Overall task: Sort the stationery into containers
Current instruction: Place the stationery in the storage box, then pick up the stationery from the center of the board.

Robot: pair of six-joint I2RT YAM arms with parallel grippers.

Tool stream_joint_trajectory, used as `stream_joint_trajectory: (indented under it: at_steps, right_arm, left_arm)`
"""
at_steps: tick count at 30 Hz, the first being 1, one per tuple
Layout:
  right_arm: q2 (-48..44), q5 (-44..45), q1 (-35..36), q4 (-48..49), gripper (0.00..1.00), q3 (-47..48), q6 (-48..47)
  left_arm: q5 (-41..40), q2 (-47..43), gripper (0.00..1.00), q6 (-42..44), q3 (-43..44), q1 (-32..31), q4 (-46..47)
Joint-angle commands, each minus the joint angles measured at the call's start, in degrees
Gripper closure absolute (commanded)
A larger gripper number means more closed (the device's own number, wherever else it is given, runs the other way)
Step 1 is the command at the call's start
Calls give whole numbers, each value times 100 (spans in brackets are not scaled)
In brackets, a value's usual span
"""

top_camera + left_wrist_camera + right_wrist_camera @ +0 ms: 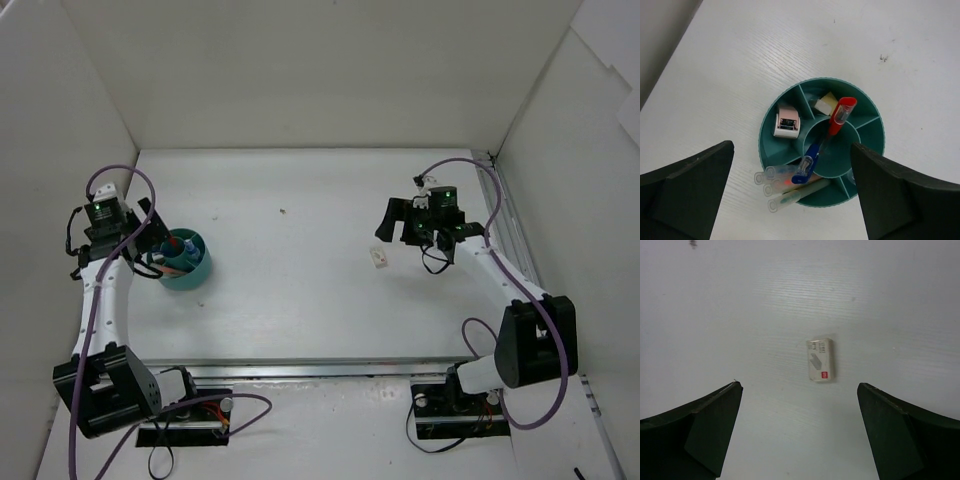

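Right hand [799, 386] agape over eraser [820, 360] on white-walled table [740, 300]

left claw [792, 146]: both fingers [685, 195] cut off by bottom and side edges of wrist view. teal bowl [872, 135]: near rim partly hidden behind one finger; pale-blue bit [850, 176] beside that finger, cannot tell what. clear-capped pens [782, 187] between fingers blurred, colours unsure. right claw [800, 385]: fingers cut off likewise. white eraser [820, 360] ahead of claw: print too small to read. dark speck [692, 244] far ahead: blurred.
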Motion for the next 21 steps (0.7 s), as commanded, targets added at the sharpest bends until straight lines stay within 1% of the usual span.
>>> stream_joint_trajectory:
  at_steps: [1,4,7,12,15,19,20,21]
  right_arm:
    - [431,839,-119,-328,2,216,-238]
    - [967,919,-110,-426,2,418,-221]
    - [1407,910,-75,-461,2,603,-273]
    - [1812,1699,627,-794,2,858,-485]
    - [2005,2419,865,-1005,3,964,-476]
    - [2251,2685,1006,-1287,16,1174,-432]
    - [2321,2738,1015,-1348,24,1236,-441]
    - [2356,2755,1033,-1375,28,1271,-423]
  left_arm:
    - [410,-455,0,-15,329,13,73]
    - [833,-833,0,-50,329,13,179]
    - [826,-1132,0,-138,390,-399,232]
    - [650,-1343,0,-165,478,-944,197]
    - [553,-1361,0,-165,470,-1067,179]
    - [404,-1326,0,-156,452,-1173,127]
    - [395,-1335,0,-173,461,-1174,126]
    - [369,-1335,0,-165,470,-1243,109]
